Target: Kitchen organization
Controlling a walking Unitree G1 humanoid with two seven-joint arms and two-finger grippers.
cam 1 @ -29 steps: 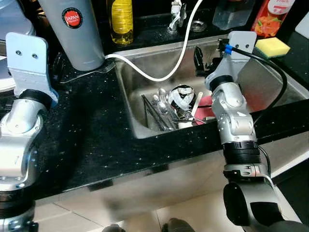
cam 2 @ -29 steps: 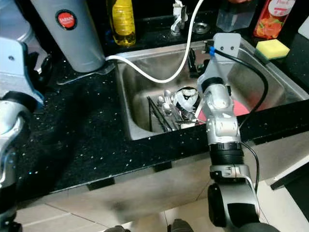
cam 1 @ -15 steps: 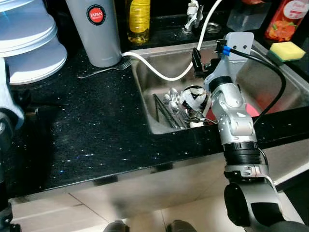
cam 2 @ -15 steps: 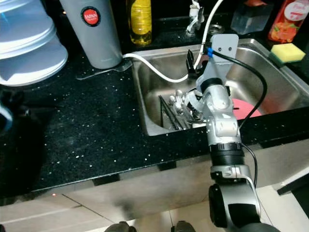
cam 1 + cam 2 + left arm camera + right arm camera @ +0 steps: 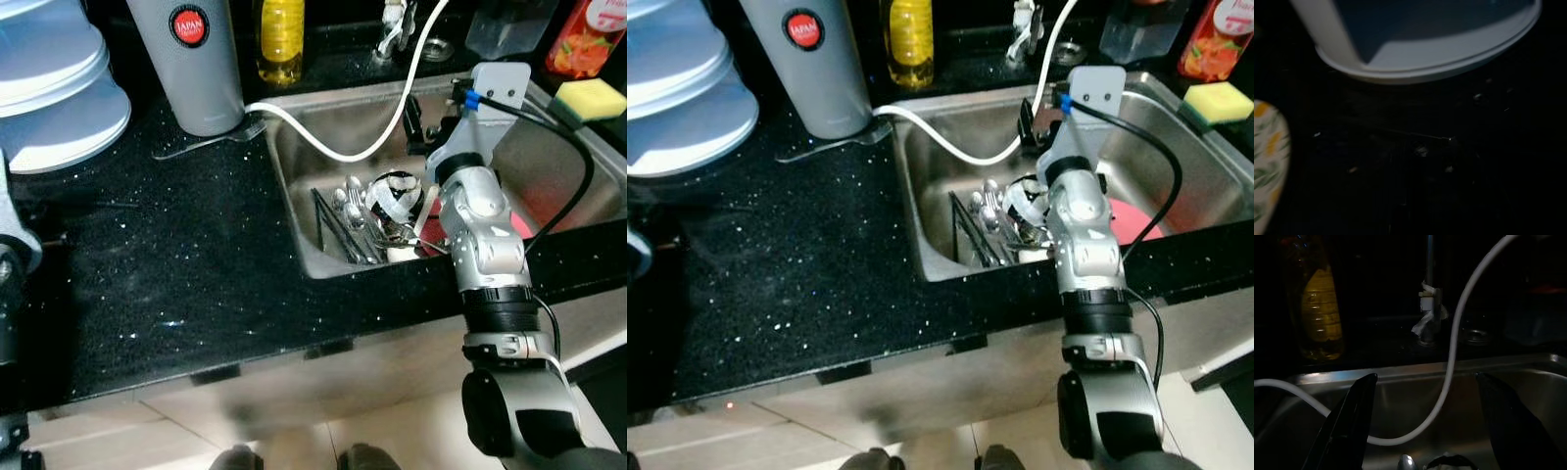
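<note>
Your right gripper (image 5: 1425, 431) is hovering over the steel sink (image 5: 333, 137), its fingers (image 5: 1347, 426) spread wide and gripping nothing. The white hose (image 5: 1449, 372) is curving through the gap between them, and the cutlery pile (image 5: 348, 220) is lying just below the fingertips. Your left arm is moving beside the stacked white containers (image 5: 49, 88); I cannot tell its finger state.

A sink (image 5: 323, 257) is set in the counter (image 5: 176, 274), cutlery (image 5: 343, 220) lying inside. Behind it stands a bottle (image 5: 280, 39); left of that, a flask (image 5: 191, 59).
</note>
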